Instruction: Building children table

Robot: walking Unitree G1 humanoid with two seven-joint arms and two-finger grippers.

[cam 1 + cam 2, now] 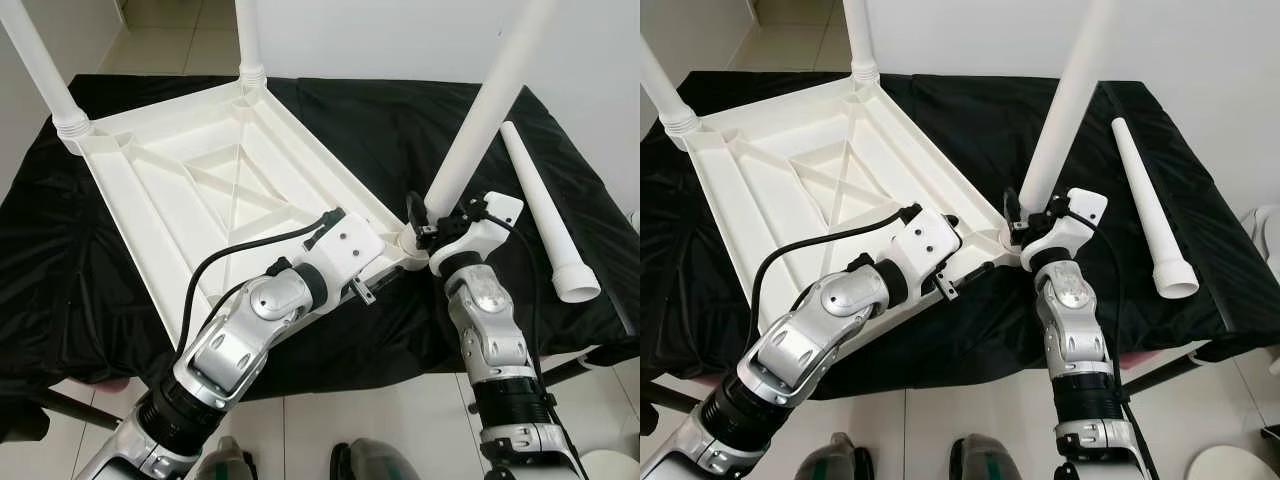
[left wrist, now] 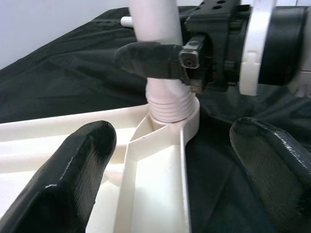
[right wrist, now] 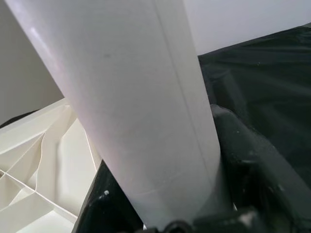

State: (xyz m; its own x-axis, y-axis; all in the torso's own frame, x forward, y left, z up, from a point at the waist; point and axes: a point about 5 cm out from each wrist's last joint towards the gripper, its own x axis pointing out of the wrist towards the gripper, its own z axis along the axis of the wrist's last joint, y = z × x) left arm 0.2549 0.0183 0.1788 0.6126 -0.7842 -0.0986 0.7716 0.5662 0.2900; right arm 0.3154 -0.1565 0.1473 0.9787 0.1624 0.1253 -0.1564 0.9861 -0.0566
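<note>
A white plastic tabletop (image 1: 150, 190) lies upside down on the black cloth. Two white legs (image 1: 35, 50) (image 1: 248, 35) stand in its far corners. A third leg (image 1: 480, 110) stands tilted in the near right corner socket (image 2: 172, 114), its threaded end at the socket's mouth. My right gripper (image 1: 425, 228) is shut on this leg just above the socket, and its fingers (image 3: 252, 160) wrap the leg (image 3: 136, 97). My left gripper (image 2: 175, 136) is open, with one finger on each side of the tabletop's rim near that corner. A fourth leg (image 1: 540, 205) lies loose on the cloth at the right.
The black cloth (image 1: 400, 120) covers a table whose near edge runs just under both forearms. Pale floor tiles (image 1: 350, 420) lie below, and a white wall (image 1: 400, 40) stands behind. A white object (image 1: 1265, 230) sits at the far right edge.
</note>
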